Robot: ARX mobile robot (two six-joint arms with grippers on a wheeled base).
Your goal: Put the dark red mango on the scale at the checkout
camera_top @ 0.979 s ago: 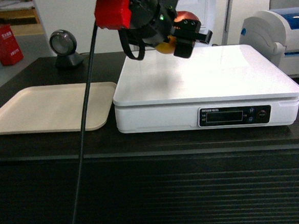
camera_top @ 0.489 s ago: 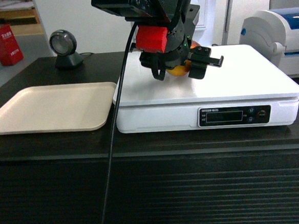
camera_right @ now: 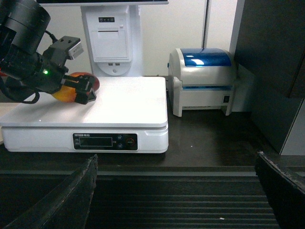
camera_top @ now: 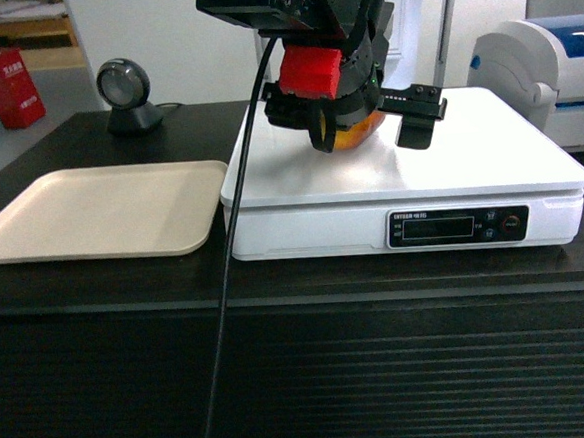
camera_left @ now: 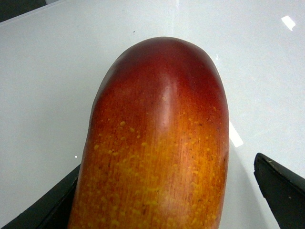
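The left arm reaches in from the top of the head view, its black wrist bent downward, a red block fixed to the front of it and a black cable trailing down from it. The left gripper (camera_top: pixel 385 117) is spread wide, one finger (camera_top: pixel 417 112) jutting out to the right. In the left wrist view its two dark fingertips (camera_left: pixel 281 188) sit at the bottom corners, well apart. In the right wrist view, the right gripper (camera_right: pixel 176 193) is held low and level, its two black fingers (camera_right: pixel 57 200) parted at the lower corners, with nothing between them.
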